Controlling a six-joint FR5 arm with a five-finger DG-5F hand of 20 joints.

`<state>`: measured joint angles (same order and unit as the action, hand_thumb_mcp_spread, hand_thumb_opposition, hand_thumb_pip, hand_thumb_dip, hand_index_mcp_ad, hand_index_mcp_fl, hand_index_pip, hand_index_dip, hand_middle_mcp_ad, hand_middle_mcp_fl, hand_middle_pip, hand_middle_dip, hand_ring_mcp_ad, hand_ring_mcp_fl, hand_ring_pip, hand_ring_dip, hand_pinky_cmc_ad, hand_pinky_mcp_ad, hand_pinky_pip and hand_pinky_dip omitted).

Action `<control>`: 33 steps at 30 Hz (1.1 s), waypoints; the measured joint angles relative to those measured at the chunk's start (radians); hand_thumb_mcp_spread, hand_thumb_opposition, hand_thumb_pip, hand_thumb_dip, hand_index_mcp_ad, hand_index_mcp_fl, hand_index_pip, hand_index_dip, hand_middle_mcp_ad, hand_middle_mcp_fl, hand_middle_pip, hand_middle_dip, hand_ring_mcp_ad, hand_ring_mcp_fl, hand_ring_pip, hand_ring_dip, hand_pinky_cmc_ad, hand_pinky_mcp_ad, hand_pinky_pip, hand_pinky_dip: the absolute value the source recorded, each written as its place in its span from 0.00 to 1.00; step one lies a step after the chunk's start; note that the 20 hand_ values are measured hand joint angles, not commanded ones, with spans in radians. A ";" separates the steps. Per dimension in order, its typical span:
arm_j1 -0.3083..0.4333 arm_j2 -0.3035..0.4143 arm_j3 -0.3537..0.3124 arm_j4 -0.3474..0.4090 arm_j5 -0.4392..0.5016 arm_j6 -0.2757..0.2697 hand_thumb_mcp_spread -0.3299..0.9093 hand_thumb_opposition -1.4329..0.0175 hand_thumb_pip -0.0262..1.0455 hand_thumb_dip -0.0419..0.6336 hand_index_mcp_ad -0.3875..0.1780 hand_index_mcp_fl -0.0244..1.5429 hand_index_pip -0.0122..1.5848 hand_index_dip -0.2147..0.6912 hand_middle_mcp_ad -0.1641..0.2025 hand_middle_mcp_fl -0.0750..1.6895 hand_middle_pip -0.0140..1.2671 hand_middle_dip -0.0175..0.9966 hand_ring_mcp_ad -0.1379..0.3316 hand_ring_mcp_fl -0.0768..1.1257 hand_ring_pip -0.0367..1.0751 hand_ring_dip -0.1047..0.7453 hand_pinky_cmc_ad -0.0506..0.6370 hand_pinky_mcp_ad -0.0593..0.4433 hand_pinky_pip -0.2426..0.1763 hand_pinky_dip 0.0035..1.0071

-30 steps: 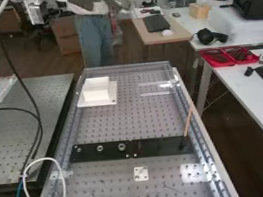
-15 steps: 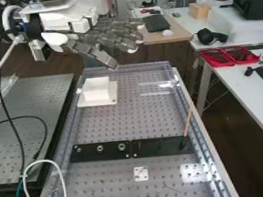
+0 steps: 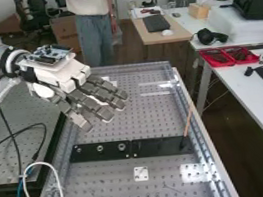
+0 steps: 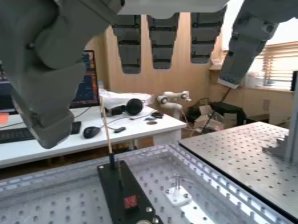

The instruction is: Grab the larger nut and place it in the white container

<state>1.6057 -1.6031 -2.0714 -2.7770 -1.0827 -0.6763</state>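
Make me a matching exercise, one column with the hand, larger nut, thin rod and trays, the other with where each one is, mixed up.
Column one:
1. Hand
2. Larger nut
3. Thin rod
4. Trays

Column two:
A. Rising from the black bar
B. On the white table
C. Open, above the bench
D. Between the smaller nut and the bearing

Right pairs: 1-C, 2-D, 3-A, 4-B.

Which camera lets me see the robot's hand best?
The high view, because there you see the hand from its white back down to its dark fingertips, above the bench. The wrist view shows parts of it very close: dark fingers hanging in from the top edge.
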 joint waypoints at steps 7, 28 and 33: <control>0.017 -0.033 -0.073 0.088 0.096 0.023 0.49 0.45 0.62 0.29 0.56 0.04 0.57 0.19 0.66 0.06 0.11 0.24 0.72 0.07 0.11 0.29 0.65 0.77 0.32 0.57; 0.033 -0.171 -0.154 0.293 0.182 0.059 0.51 0.41 0.66 0.32 0.53 0.02 0.96 0.39 0.65 0.05 0.11 0.25 0.71 0.07 0.11 0.29 0.64 0.77 0.32 0.56; 0.017 -0.197 -0.153 0.325 0.150 0.020 0.54 0.41 0.66 0.34 0.48 0.02 0.97 0.39 0.64 0.05 0.11 0.25 0.70 0.07 0.11 0.29 0.64 0.77 0.32 0.56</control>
<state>1.6231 -1.8001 -2.2248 -2.4518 -0.9322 -0.6559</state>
